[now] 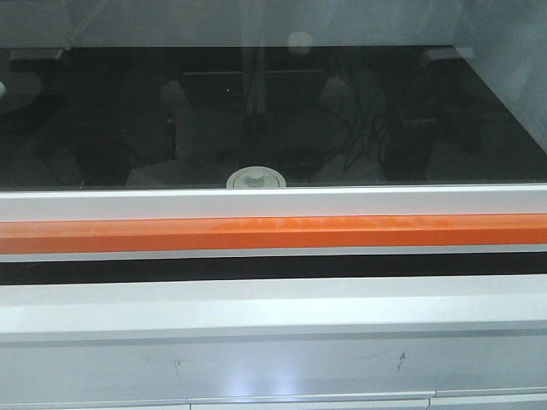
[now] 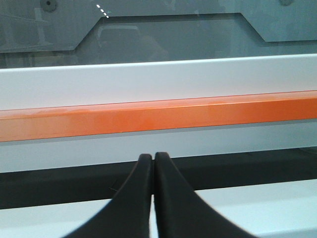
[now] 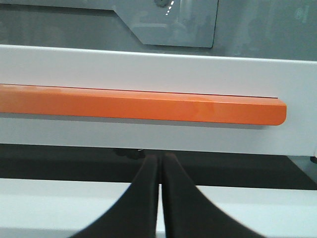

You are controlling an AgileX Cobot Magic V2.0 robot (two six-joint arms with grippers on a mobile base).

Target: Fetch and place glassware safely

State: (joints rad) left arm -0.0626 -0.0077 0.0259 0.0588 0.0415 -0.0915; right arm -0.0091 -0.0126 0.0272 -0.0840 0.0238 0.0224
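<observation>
In the front view only the off-white round lid with its central knob [image 1: 255, 178] of the glass jar shows, behind a dark glass door, just above the door's white lower frame; the jar's body is hidden. My left gripper [image 2: 152, 157] is shut and empty, pointing at the door front just below the orange handle bar [image 2: 148, 116]. My right gripper [image 3: 159, 159] is shut and empty, likewise below the orange bar [image 3: 143, 105] near its right end. Neither gripper shows in the front view.
The cabinet door has a dark reflective glass pane [image 1: 128, 120], a white frame [image 1: 273, 203] and a long orange handle bar [image 1: 273, 233]. Below runs a dark gap [image 1: 273, 266] and a white drawer front [image 1: 273, 342].
</observation>
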